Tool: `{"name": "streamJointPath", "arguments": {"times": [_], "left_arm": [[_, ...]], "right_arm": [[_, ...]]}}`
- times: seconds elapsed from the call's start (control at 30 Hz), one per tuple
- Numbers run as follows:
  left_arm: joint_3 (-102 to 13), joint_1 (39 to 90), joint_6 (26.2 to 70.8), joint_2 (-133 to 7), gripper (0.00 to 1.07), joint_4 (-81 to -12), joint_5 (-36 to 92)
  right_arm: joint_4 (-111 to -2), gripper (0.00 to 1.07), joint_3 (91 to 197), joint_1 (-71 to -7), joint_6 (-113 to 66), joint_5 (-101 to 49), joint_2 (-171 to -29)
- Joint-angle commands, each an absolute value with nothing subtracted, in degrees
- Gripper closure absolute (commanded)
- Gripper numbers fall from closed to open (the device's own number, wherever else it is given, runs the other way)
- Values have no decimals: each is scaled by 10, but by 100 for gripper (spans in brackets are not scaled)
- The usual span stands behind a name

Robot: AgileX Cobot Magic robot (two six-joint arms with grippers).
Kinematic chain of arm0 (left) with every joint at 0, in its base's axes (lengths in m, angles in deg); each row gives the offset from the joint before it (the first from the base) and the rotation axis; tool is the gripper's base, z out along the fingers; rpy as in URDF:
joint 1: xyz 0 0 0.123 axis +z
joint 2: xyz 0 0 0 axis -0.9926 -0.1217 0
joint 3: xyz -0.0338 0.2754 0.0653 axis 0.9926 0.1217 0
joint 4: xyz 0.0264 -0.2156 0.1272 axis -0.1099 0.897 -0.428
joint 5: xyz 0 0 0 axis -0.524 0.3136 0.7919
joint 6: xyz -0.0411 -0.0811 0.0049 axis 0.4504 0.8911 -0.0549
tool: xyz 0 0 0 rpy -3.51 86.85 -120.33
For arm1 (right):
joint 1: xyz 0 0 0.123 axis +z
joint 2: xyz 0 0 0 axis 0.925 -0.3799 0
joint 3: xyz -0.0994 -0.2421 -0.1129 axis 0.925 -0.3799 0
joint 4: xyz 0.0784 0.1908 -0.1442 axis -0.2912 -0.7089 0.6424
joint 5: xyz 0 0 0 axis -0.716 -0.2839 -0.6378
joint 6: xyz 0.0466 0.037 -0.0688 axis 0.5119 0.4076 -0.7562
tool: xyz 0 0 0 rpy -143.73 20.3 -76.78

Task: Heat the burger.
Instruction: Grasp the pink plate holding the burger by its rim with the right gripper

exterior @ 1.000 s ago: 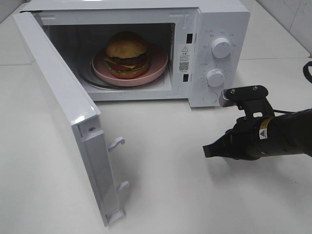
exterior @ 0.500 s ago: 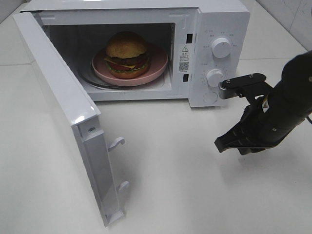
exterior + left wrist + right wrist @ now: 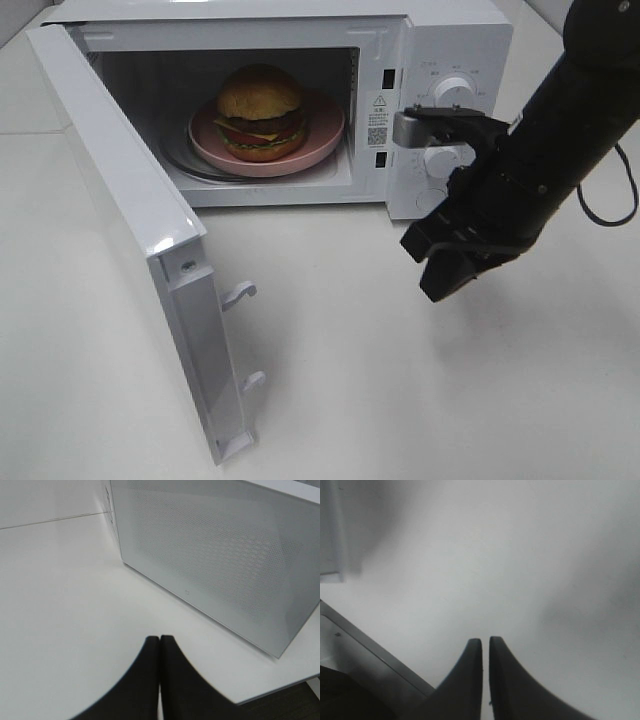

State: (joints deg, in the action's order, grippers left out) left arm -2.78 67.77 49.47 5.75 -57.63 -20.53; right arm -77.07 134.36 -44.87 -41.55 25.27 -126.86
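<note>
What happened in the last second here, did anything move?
The right arm reared up from lying low over the table; its right gripper rose slightly, shut and empty, and the arm now hides part of the microwave controls. The burger, pink plate and open door stayed put.

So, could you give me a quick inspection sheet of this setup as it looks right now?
Surface: white table, looks clean.
Job's things: burger on a pink plate inside the microwave; door wide open.
Clutter: nothing seen.
Claws: right claw shut, empty, above the table in front of the knobs; left claw shut, empty, near the microwave's perforated wall.
Cables: black cable by the right arm.
Surroundings: nothing seen.
</note>
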Motion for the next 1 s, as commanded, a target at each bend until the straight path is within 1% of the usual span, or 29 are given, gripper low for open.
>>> {"name": "streamJointPath", "arguments": {"times": [0.03,0.07,0.13,0.2,0.23,0.3,0.37,0.4,0.43,0.47,0.5,0.53,0.57,0.6,0.67,0.7,0.77,1.0], "left_arm": [[-26,679,496,69,107,-575,-200],[-26,679,496,69,107,-575,-200],[-26,679,496,69,107,-575,-200],[-26,679,496,69,107,-575,-200],[-26,679,496,69,107,-575,-200],[-26,679,496,69,107,-575,-200],[-26,679,496,69,107,-575,-200],[-26,679,496,69,107,-575,-200],[-26,679,496,69,107,-575,-200],[-26,679,496,69,107,-575,-200],[-26,679,496,69,107,-575,-200],[-26,679,496,69,107,-575,-200],[-26,679,496,69,107,-575,-200],[-26,679,496,69,107,-575,-200],[-26,679,496,69,107,-575,-200],[-26,679,496,69,107,-575,-200],[-26,679,496,69,107,-575,-200],[-26,679,496,69,107,-575,-200]], "right_arm": [[-821,99,1356,-449,-474,253,-1265],[-846,98,1366,-449,-509,251,-1265],[-853,97,1369,-449,-523,248,-1265],[-892,92,1379,-447,-589,229,-1266],[-892,92,1379,-447,-589,229,-1266],[-892,87,1381,-432,-626,206,-1266],[-890,85,1381,-424,-636,197,-1266],[-885,80,1381,-409,-657,163,-1266],[-885,80,1381,-409,-657,163,-1266],[-882,76,1381,-402,-666,139,-1266],[-873,68,1381,-390,-676,96,-1266],[-873,68,1381,-390,-676,96,-1266],[-857,60,1381,-379,-677,58,-1266],[-857,60,1381,-379,-677,58,-1266],[-833,53,1381,-368,-681,42,-1267],[-833,53,1381,-368,-681,42,-1267],[-800,51,1381,-360,-690,24,-1270],[-736,50,1381,-346,-719,-13,-1286]]}}
